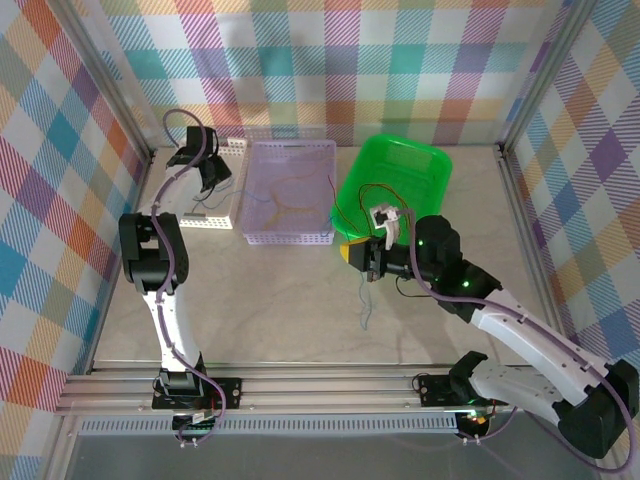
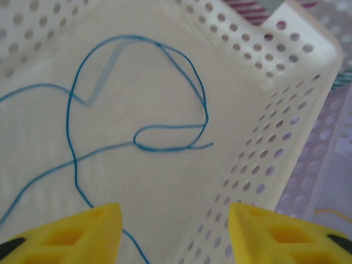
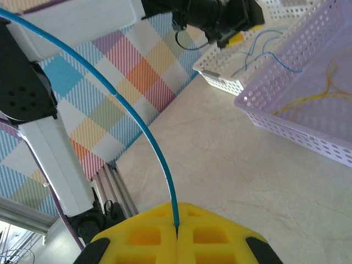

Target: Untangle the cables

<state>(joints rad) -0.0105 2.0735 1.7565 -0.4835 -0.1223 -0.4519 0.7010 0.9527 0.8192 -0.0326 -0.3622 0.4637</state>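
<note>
Left gripper (image 2: 173, 220) sits over the white basket (image 2: 275, 66), fingers apart and empty; one blue cable (image 2: 165, 146) lies looped on its floor. Right gripper (image 3: 177, 220) is clamped on a second blue cable (image 3: 115, 93), just by the green bin (image 1: 440, 160). Yellow cable (image 3: 313, 96) is in the lilac basket (image 3: 308, 137).

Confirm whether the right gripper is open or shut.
Shut. In the right wrist view the right gripper has its jaws pressed together with no gap, pinching a blue cable at the seam.
</note>
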